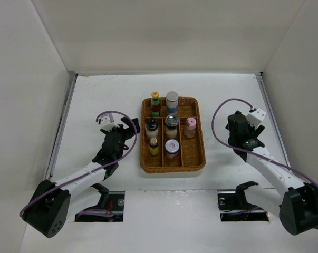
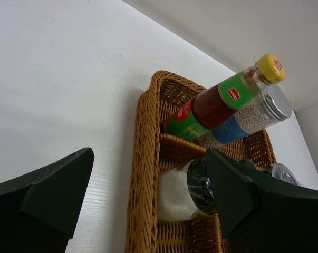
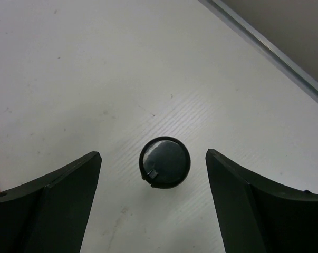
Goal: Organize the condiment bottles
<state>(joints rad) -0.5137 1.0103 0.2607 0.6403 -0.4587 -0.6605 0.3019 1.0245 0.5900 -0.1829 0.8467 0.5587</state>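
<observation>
White table (image 1: 95, 95): mixed-cap condiment bottles (image 1: 172, 124) upright in tray (image 1: 172, 168).

A white worktop (image 1: 95, 95) carries a brown wicker divided tray (image 1: 172, 168), set flat near its middle. Well to the tray's right, a small black-capped bottle (image 3: 164, 162) stands upright and alone on the bare white surface, apart from the tray.

Left wrist: white-filled jar (image 2: 174, 192) half hidden behind finger (image 2: 243, 195), tray (image 2: 140, 158) cut off at bottom edge. Right wrist: black cap (image 3: 164, 162) seen end-on, body underneath hidden.
</observation>
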